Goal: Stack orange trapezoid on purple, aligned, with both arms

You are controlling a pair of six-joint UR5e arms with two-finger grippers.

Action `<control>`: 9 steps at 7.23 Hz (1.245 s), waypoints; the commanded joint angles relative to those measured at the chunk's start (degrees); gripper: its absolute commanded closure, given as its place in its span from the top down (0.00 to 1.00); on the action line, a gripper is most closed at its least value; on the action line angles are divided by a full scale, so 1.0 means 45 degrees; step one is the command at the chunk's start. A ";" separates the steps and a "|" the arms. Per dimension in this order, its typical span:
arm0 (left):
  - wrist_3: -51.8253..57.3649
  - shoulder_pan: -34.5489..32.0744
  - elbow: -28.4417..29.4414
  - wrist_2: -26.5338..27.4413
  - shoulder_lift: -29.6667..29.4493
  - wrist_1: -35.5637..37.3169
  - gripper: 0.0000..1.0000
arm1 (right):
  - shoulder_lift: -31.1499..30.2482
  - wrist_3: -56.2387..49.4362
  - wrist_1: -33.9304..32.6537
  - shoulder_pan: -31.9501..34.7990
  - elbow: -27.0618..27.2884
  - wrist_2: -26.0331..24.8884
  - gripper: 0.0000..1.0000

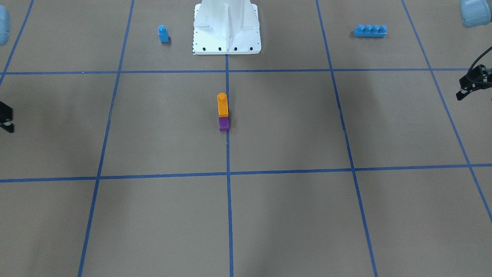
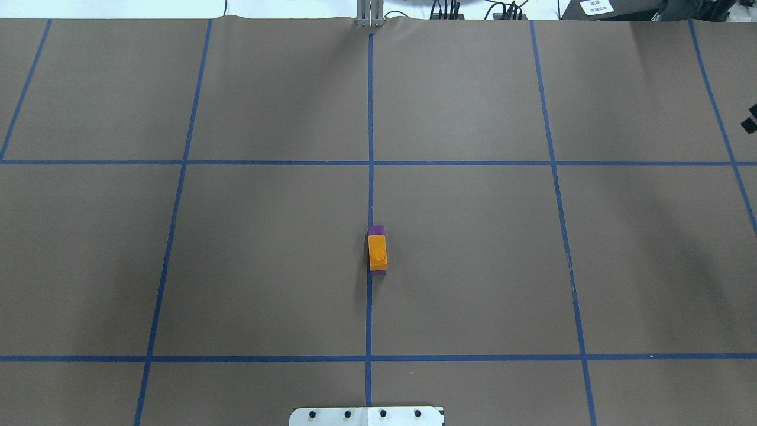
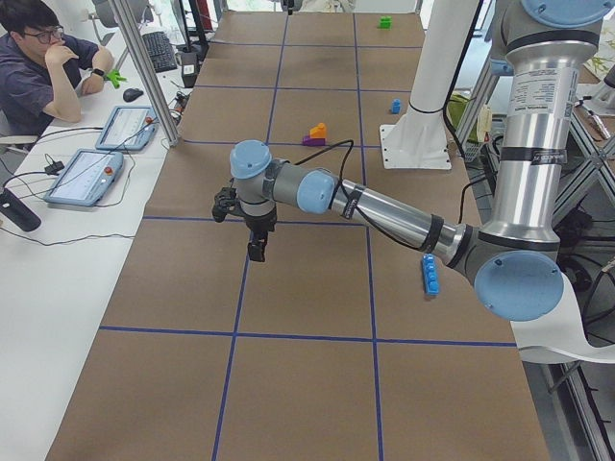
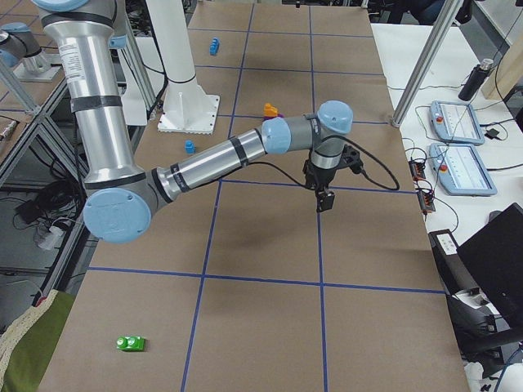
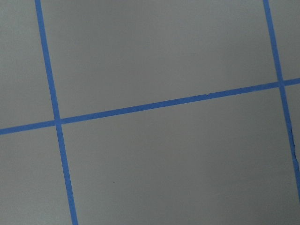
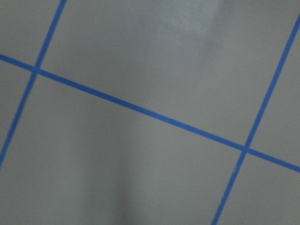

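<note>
Sitting atop purple (image 1: 224,124), orange trapezoid (image 1: 222,106), left claw (image 1: 462,92), right claw (image 1: 7,124) far aside

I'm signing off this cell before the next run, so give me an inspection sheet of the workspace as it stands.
Surface: brown table cover with blue tape grid.
Job's things: orange trapezoid sits on the purple block at centre, ungripped.
Clutter: small blue block, long blue brick, green toy.
End effectors: left end effector and right end effector hover away from the stack; open or shut unclear.
Cables: black cable loops at the left wrist.
Surroundings: seated operator, white pedestal.
</note>
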 commanded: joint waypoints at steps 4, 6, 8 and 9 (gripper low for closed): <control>0.3305 -0.2381 0.0936 -0.0118 0.1464 -0.0020 1.00 | -0.2233 -0.1004 0.1081 0.1071 -0.1161 -0.0334 1.00; 0.3757 -0.2619 0.0843 -0.0157 0.2012 -0.0002 1.00 | -0.2253 -0.0848 0.1081 0.1051 -0.1182 -0.0372 1.00; 0.3737 -0.2658 0.0899 0.0056 0.2033 -0.0118 1.00 | -0.2253 -0.0848 0.1100 0.1051 -0.1182 -0.0371 1.00; 0.3717 -0.2658 0.0861 0.0367 0.2014 -0.0118 1.00 | -0.2234 -0.0848 0.1100 0.1051 -0.1163 -0.0371 1.00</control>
